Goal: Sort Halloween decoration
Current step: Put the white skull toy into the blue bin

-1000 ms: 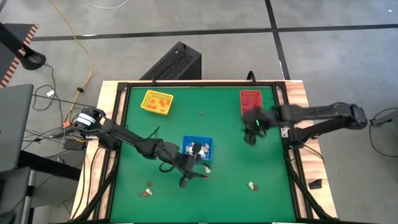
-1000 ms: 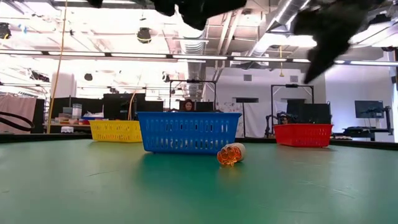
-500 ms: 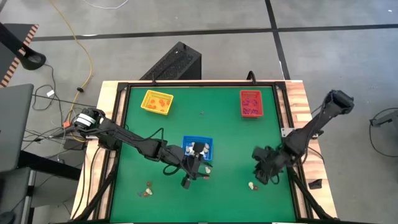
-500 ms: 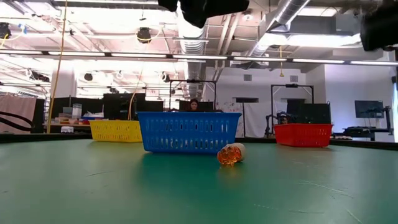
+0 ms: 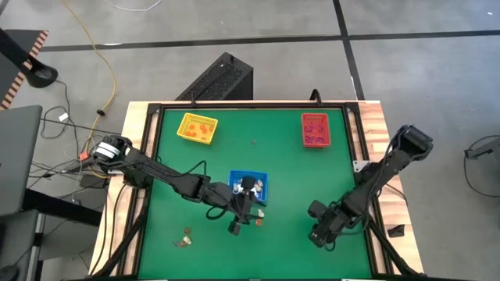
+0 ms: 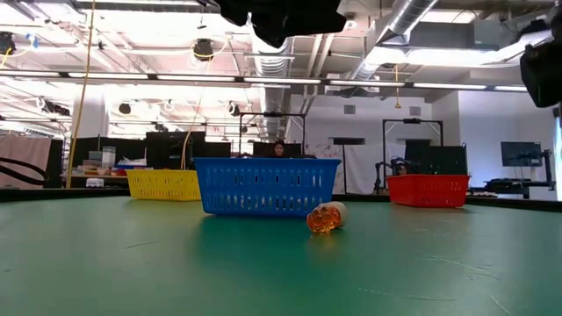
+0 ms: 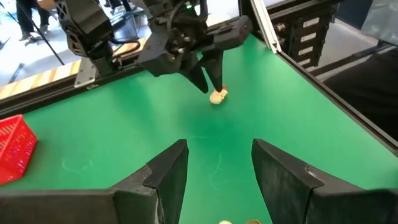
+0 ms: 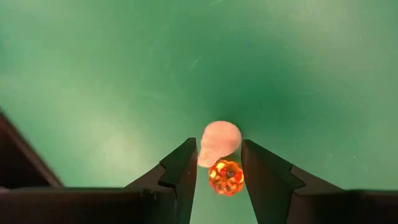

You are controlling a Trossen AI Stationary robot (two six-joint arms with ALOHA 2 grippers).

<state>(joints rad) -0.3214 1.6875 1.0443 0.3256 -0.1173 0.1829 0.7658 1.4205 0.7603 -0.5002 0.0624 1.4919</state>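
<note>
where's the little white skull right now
The white skull lies on the green table near its front right, touching an orange trinket, with the right gripper lowered over the pair, fingers open either side.

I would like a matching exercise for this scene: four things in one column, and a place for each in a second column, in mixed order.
Things:
1. yellow tray
2. red tray
3. blue tray
4. right end effector

Places:
A. middle of the mat, beside the left end effector
B. far left part of the mat
C. near right part of the mat, over a whitish skull and an orange trinket
D. far right part of the mat

Pairs: 1-B, 2-D, 3-A, 4-C
</note>
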